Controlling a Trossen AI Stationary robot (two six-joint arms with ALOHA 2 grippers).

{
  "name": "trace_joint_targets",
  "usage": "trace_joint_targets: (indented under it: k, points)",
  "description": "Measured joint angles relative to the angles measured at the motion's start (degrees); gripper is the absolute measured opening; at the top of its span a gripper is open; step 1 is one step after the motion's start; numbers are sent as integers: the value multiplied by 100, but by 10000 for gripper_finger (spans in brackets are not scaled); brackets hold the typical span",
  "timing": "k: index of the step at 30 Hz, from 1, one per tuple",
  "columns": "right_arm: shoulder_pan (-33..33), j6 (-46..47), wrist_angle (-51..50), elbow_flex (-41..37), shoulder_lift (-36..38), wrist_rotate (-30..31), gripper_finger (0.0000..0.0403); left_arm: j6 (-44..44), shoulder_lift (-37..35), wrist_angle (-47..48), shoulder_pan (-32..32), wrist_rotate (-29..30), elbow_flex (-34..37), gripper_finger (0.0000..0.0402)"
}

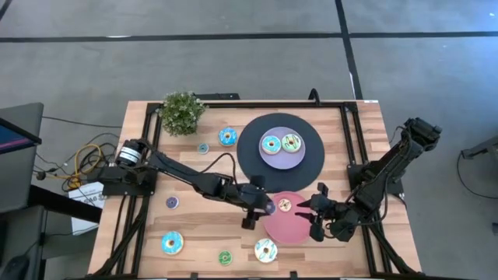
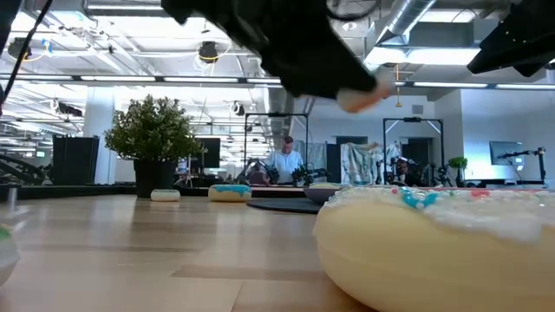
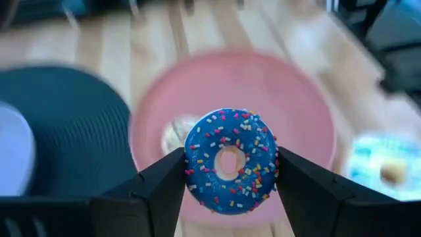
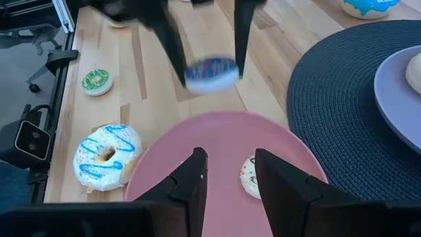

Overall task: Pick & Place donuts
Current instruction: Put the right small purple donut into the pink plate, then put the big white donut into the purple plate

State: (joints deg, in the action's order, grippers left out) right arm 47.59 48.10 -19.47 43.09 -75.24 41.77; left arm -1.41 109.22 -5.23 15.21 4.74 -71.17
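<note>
The left hand (image 3: 229,174) squeezes a blue donut (image 3: 229,161) just over the left edge of the pink plate (image 1: 289,225) (one small donut (image 4: 248,176) already lies there), while the right hand (image 4: 229,172) waits open beside it.

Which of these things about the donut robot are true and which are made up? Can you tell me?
1. The left gripper is holding a blue donut with sprinkles. True.
2. The pink plate is empty. False: one small donut already lies on it.
3. The lavender plate on the black disc has two donuts on it. True.
4. The right gripper is holding a donut too. False: its fingers are open with nothing between them, above the pink plate.
5. The little plant stands on the pink plate. False: it stands on the wooden table, at a far corner.
</note>
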Motion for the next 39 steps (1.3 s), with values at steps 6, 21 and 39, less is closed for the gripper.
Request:
trace_joint_targets:
  k: [6, 21, 39]
  points:
    - [39, -37, 130, 9, 0, -74, 118, 35, 829, -275, 84, -141, -503, 214]
    - [37, -11, 189, 1, 0, -134, 118, 632, 1396, 1919, -175, -277, -1603, 232]
    - [37, 256, 241, 2, 0, -135, 118, 666, 1093, 2303, -421, -334, -1858, 279]
